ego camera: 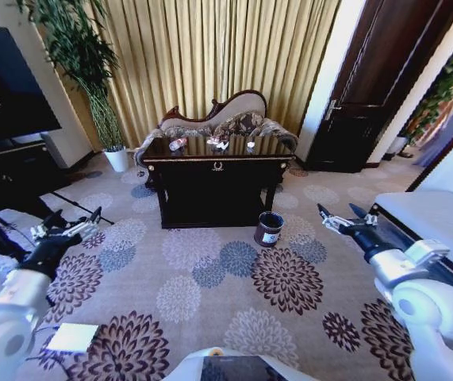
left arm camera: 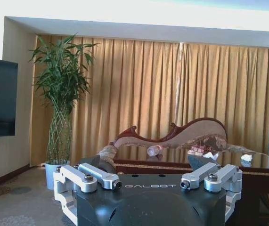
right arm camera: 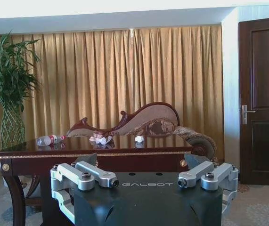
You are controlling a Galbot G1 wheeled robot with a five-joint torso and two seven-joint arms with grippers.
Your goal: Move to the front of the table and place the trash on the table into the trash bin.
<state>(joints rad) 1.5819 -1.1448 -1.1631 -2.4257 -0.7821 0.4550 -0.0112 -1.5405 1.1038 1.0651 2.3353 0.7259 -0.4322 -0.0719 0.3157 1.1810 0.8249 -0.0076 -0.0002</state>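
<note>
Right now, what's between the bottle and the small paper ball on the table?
In the right wrist view, the reddish-white wrapper lies between the bottle and the paper on the table.

Bottle (right arm camera: pixel 49 140), paper (right arm camera: pixel 102 139) and wrapper (right arm camera: pixel 139 139) on table (right arm camera: pixel 101 157) beyond splayed right hand (right arm camera: pixel 148 182).

Dark glossy worktop (ego camera: pixel 210 148) with gold trim, standing on patterned carpet (ego camera: pixel 210 294). On its top, from the robot's left to right: clear bottle (ego camera: pixel 178 144), reddish-white wrapper (ego camera: pixel 217 143), crumpled paper (ego camera: pixel 251 145). Trash bin (ego camera: pixel 269 228) stands on the carpet by its front right leg.
</note>
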